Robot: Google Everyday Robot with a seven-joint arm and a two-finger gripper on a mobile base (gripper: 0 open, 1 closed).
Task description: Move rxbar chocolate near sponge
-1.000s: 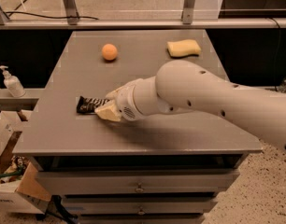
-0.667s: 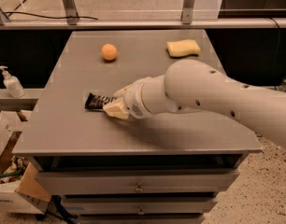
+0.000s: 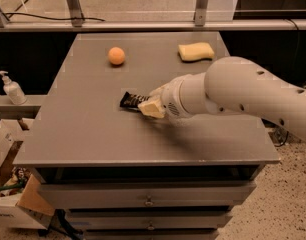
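Observation:
The rxbar chocolate point(image 3: 131, 101) is a black wrapped bar near the middle of the grey table point(image 3: 93, 129); only its left end shows. My gripper point(image 3: 149, 105) is shut on its right end, with the cream fingertips point(image 3: 152, 109) over the wrapper. The bar seems to be just above the tabletop or on it. The pale yellow sponge point(image 3: 195, 51) lies at the table's far right, well apart from the bar. My white arm reaches in from the right.
A round orange ball point(image 3: 116, 55) sits at the far middle left of the table. A soap dispenser point(image 3: 12, 90) stands on a ledge to the left. Cardboard boxes point(image 3: 13, 194) lie on the floor at lower left. Drawers are below the tabletop.
My gripper has carried the bar to the right and a little farther back, toward the sponge's side of the table. The ball and sponge have not moved.

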